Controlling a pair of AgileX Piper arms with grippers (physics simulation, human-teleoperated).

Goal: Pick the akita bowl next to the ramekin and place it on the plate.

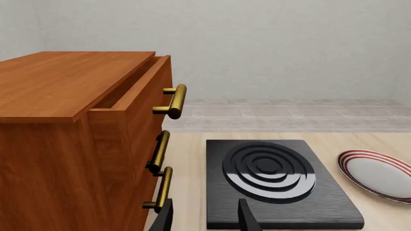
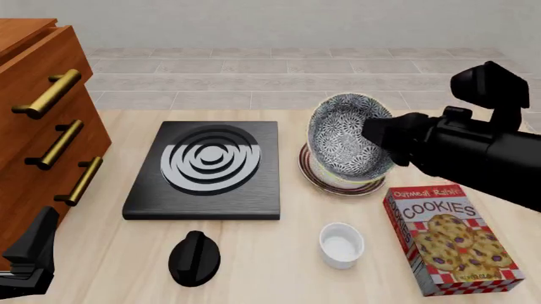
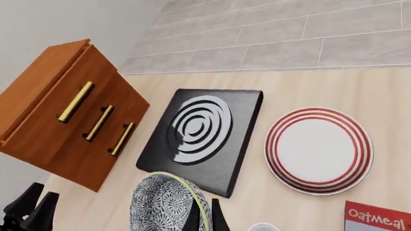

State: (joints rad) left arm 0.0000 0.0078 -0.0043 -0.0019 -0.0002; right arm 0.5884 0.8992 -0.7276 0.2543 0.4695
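The akita bowl (image 2: 343, 136), black-and-white patterned, hangs tilted on its side above the red-striped plate (image 2: 315, 174). My right gripper (image 2: 374, 132) is shut on its rim. In the right wrist view the fingers (image 3: 214, 214) pinch the bowl (image 3: 163, 204) at its edge, and the plate (image 3: 319, 149) lies bare on the table further off. The white ramekin (image 2: 341, 246) stands nearer me than the plate. My left gripper (image 2: 34, 253) stays low at the near left, open, holding nothing; its wrist view shows its two fingers (image 1: 247, 216) apart and the plate (image 1: 378, 173) beyond.
A black stove burner (image 2: 207, 166) lies left of the plate, with a black knob (image 2: 194, 256) in front of it. A wooden drawer cabinet (image 2: 42, 126) with its top drawer ajar fills the left side. A cookies box (image 2: 452, 237) lies at the near right.
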